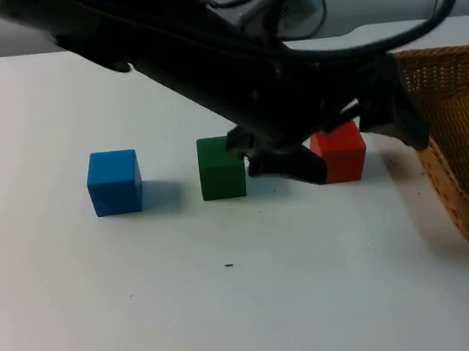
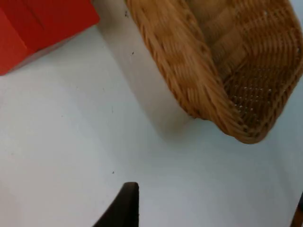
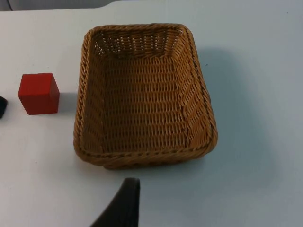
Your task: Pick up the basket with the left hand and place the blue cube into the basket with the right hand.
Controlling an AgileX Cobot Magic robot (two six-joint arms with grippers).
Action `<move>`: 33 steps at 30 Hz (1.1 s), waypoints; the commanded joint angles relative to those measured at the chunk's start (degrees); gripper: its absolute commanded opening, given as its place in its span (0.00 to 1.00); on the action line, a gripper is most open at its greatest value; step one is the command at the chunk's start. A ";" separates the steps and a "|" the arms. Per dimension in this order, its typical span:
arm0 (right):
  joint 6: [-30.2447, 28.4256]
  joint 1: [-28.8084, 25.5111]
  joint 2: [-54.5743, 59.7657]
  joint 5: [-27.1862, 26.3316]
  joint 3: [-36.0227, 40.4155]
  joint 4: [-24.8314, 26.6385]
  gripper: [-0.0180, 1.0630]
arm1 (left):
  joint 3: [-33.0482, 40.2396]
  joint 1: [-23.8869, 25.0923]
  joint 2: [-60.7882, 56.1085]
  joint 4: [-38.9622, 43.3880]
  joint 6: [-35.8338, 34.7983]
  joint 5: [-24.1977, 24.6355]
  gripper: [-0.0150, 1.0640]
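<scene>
The left gripper (image 1: pixel 301 161), its fingers open, hangs mid-frame in the top view by the red cube (image 1: pixel 342 151), with the basket (image 1: pixel 461 143) on the table further right and the blue cube (image 1: pixel 115 181) far left.

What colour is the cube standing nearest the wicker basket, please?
Red: the red cube beside the woven wicker basket, clearest in the right wrist view.

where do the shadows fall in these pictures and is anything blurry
Top view: the blue cube casts a soft shadow toward the green cube; the left arm is a dark blur. Right wrist view: the woven wicker basket and red cube look sharp. Left wrist view: slightly soft.
</scene>
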 commanded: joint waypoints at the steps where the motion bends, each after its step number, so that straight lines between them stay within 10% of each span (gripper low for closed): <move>1: -0.25 -0.40 0.27 -0.70 -0.42 0.19 0.98 | -4.06 -1.78 3.89 2.24 -4.36 -0.08 0.98; 33: -0.25 -0.40 0.27 -0.70 -0.42 0.19 0.98 | -31.51 -8.87 23.65 14.78 -29.72 -4.52 0.98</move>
